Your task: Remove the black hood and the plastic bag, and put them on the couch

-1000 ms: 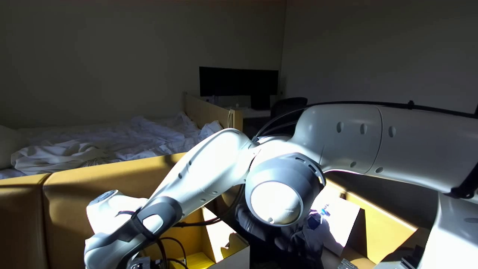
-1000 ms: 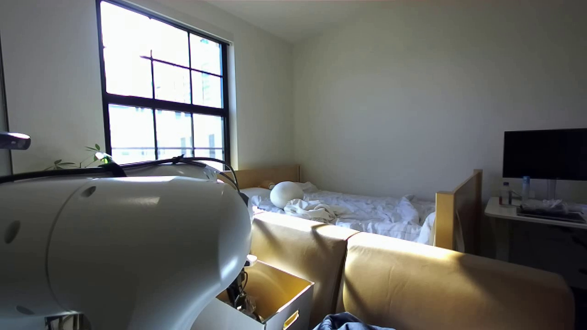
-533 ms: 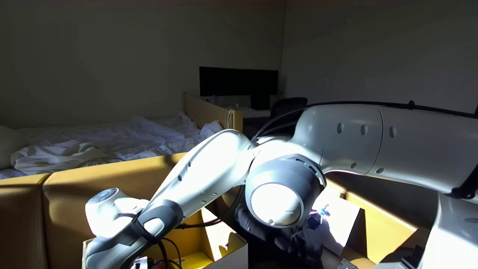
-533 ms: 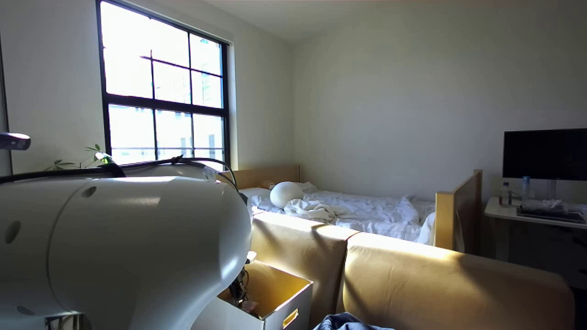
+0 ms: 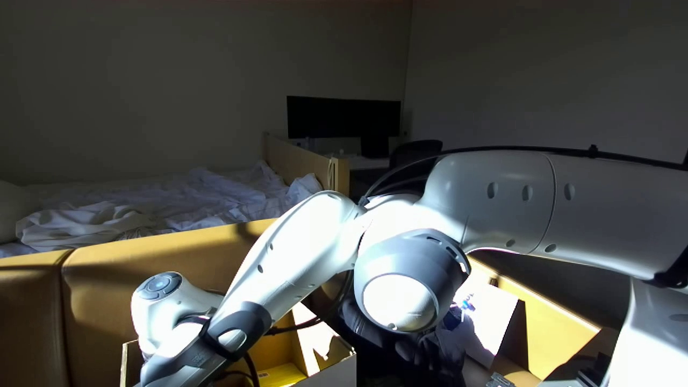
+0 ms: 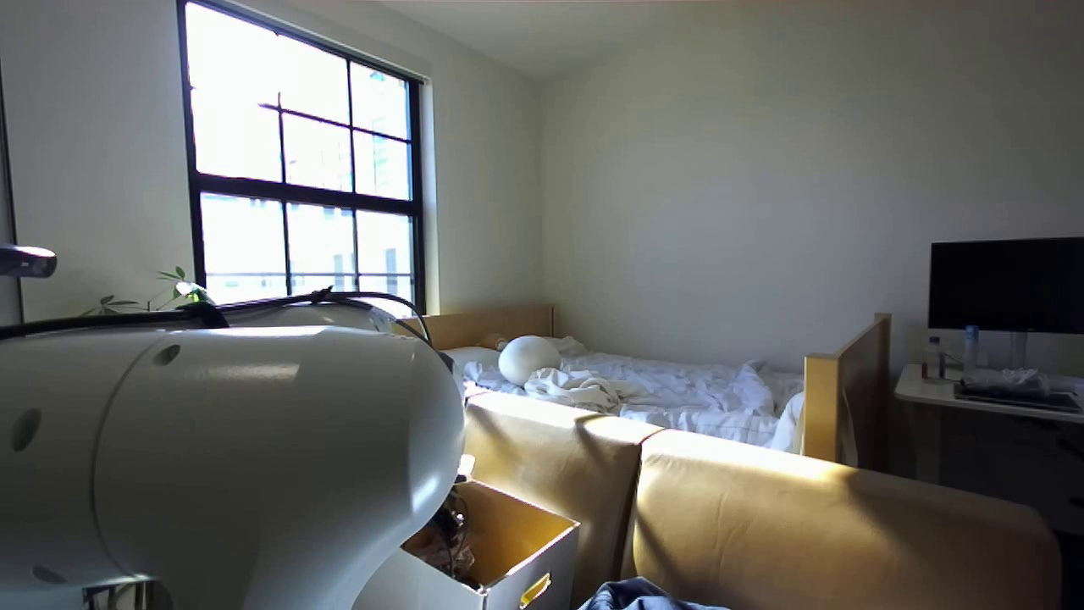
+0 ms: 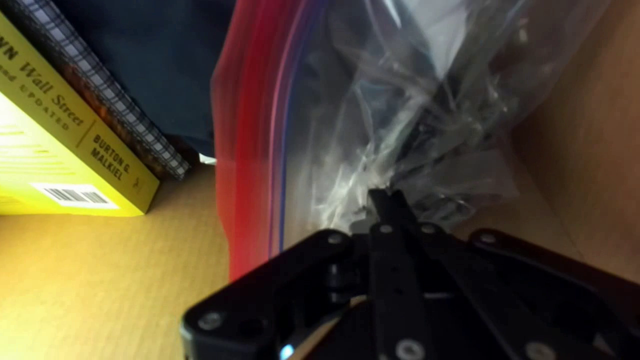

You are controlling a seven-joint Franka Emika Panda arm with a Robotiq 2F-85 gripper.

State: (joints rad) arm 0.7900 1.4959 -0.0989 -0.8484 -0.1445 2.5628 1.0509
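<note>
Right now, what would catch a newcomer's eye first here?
Probably the big white robot arm, looming before a tan couch in both exterior views. In the wrist view, black fingers seem to pinch a red-edged clear plastic bag near the centre, with a bright yellow book at left.

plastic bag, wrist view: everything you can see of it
The plastic bag looks clear, thin and shiny, crumpled into many creases. A wide red band runs along one edge beside a thin blue line, perhaps a zip seal. It is in the cardboard box and runs out of frame at the top. Creases gather at the closed tips of the hand, which seem to pinch it. Pale and dark patches show through; whether anything is inside, or whether it touches the box, I can't tell.
</note>
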